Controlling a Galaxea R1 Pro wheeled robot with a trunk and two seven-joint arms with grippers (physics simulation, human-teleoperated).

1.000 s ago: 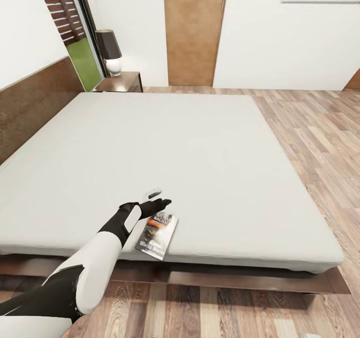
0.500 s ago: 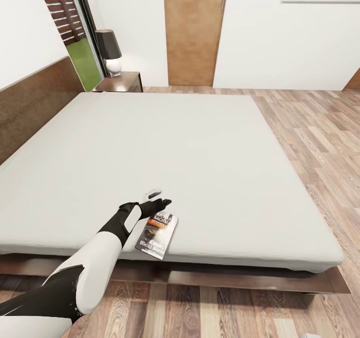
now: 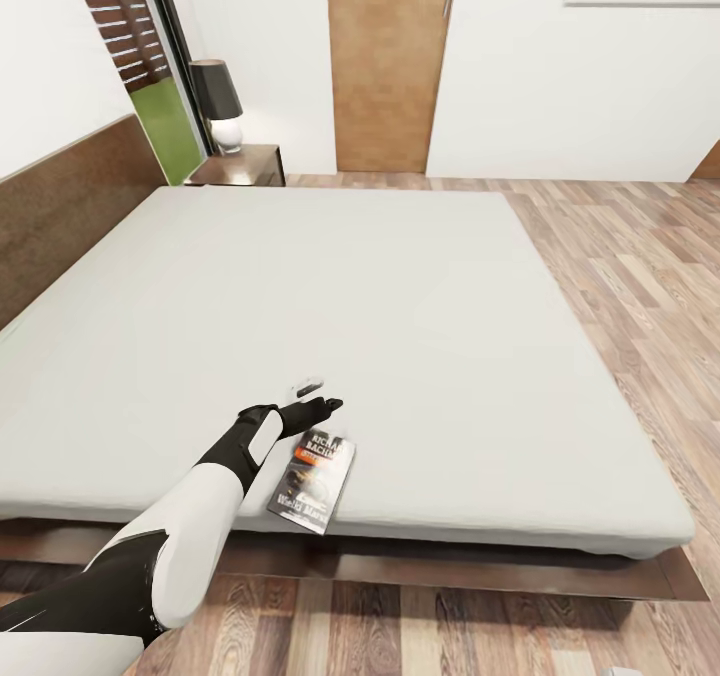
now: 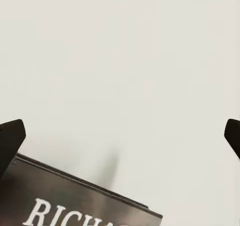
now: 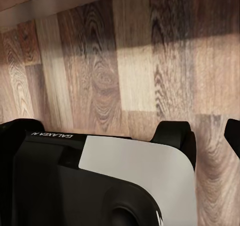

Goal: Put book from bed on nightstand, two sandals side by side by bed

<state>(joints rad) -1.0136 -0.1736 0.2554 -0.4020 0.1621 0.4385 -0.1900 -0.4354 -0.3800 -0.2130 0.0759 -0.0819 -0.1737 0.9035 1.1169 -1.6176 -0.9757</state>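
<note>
At about ten o'clock in the head view a lamp (image 3: 218,102) stands on the nightstand (image 3: 240,165), beside the dark headboard of the bed (image 3: 420,286). Lower, near seven o'clock, the left arm reaches over the mattress, and the left claw (image 3: 318,397) hovers just past the top edge of the book (image 3: 313,468). The left wrist view shows its two dark fingertips (image 4: 10,140) spread wide with bare mattress between them, holding nothing. The book lies flat, cover up, near the side edge of the bed at six o'clock, one lower corner slightly over the edge. It looks like a thin, light paperback that would bend if pinched at a single corner; lying flat on the sheet it gives little to grip, so a likely hold is across the overhanging lower edge or the spine. The cover reads "RICHA…" in white in the left wrist view (image 4: 82,206); "Wielki Marsz" is just legible from the head. The right claw's fingers (image 5: 172,133) hang over the wood floor (image 5: 100,65); whether it is open cannot be told.
</note>
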